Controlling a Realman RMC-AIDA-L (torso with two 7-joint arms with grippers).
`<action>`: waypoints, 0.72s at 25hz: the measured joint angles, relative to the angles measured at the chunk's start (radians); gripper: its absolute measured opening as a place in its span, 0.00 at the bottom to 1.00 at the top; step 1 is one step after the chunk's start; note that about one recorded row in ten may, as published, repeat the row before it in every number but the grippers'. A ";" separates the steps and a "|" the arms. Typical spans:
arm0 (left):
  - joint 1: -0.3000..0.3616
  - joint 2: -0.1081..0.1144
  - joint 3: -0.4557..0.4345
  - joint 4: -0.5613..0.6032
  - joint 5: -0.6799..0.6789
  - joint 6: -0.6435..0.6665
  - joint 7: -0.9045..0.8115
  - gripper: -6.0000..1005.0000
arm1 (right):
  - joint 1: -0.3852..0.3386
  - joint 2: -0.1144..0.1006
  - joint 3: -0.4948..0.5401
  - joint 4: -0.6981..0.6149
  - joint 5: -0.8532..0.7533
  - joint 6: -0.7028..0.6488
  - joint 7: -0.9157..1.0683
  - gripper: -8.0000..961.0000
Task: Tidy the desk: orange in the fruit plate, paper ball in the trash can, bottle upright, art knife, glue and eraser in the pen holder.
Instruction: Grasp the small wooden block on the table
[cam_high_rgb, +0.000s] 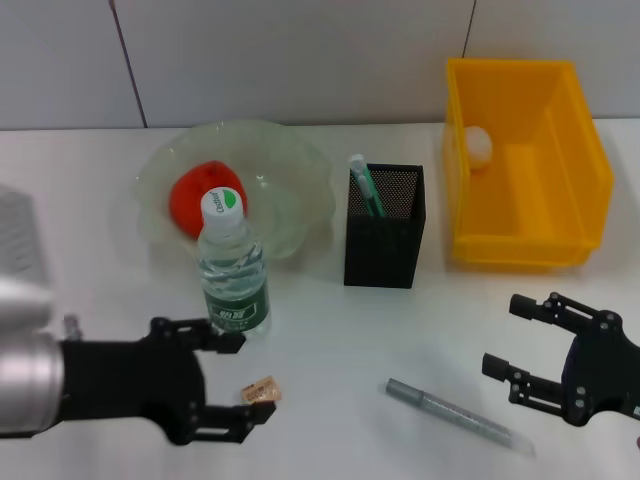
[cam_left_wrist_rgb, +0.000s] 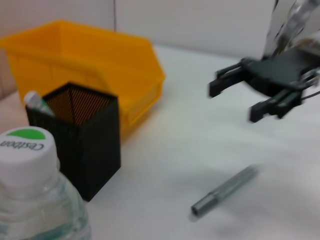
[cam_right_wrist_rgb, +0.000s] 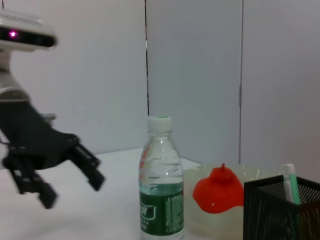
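Black left gripper (cam_high_rgb: 243, 380) wide open

White desk against a pale panelled wall

The white tabletop (cam_high_rgb: 330, 330) meets a light grey wall (cam_high_rgb: 300, 60) split by thin dark vertical seams (cam_high_rgb: 128, 62); even, soft light casts faint shadows.

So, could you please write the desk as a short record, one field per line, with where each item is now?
orange: in the fruit plate
paper ball: inside the trash can
bottle: upright, in front of the plate
pen holder: holds a green-and-white stick
eraser: on the table, by the left hand's fingertips
grey pen-like tool: lying on the table
left hand: open at the eraser
right hand: open, near the tool
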 joint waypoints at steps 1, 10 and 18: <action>-0.027 -0.001 0.073 0.061 0.091 -0.058 -0.137 0.79 | -0.002 0.000 0.000 -0.001 -0.007 -0.002 0.003 0.79; -0.201 0.000 0.277 0.109 0.417 -0.067 -0.558 0.79 | -0.012 -0.006 0.001 -0.037 -0.036 -0.008 0.017 0.79; -0.251 -0.004 0.372 0.117 0.552 -0.095 -0.687 0.79 | -0.013 -0.006 0.001 -0.054 -0.051 -0.009 0.017 0.79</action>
